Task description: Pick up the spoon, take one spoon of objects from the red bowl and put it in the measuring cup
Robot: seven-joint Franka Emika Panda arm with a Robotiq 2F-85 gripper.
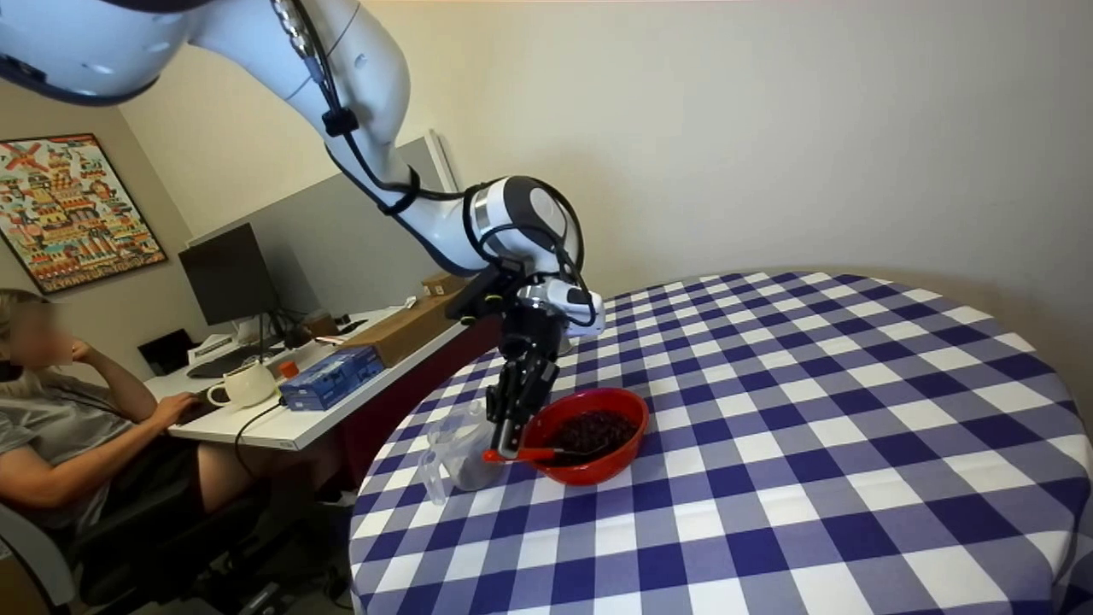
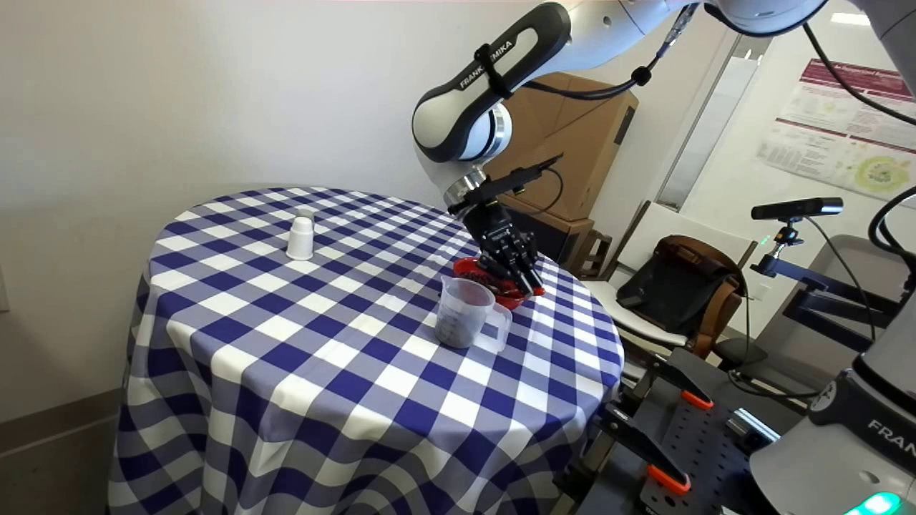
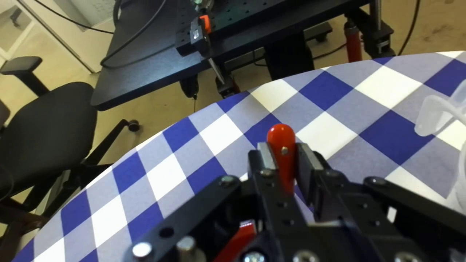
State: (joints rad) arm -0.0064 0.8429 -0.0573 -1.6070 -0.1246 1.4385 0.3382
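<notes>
My gripper [image 1: 508, 453] is shut on the red handle of the spoon [image 1: 546, 454], near its end. In the wrist view the handle's rounded tip [image 3: 281, 134] pokes out between both fingers. The spoon slants into the red bowl [image 1: 598, 472]; its head is hard to make out among the dark objects [image 1: 589, 431] there. Fingertips and handle end are at the bowl's rim, on the measuring cup's side. The clear measuring cup [image 2: 461, 315] stands upright beside the bowl. Only its handle [image 3: 431, 116] and part of its side reach into the wrist view, at the right edge.
A checked tablecloth [image 1: 768, 427] covers the round table. White cups [image 2: 300, 239] stand on it, away from the bowl. A desk [image 1: 299, 418] with a blue box [image 1: 329, 380] and a seated person is beyond the table's edge. A black platform [image 3: 153, 72] adjoins the table.
</notes>
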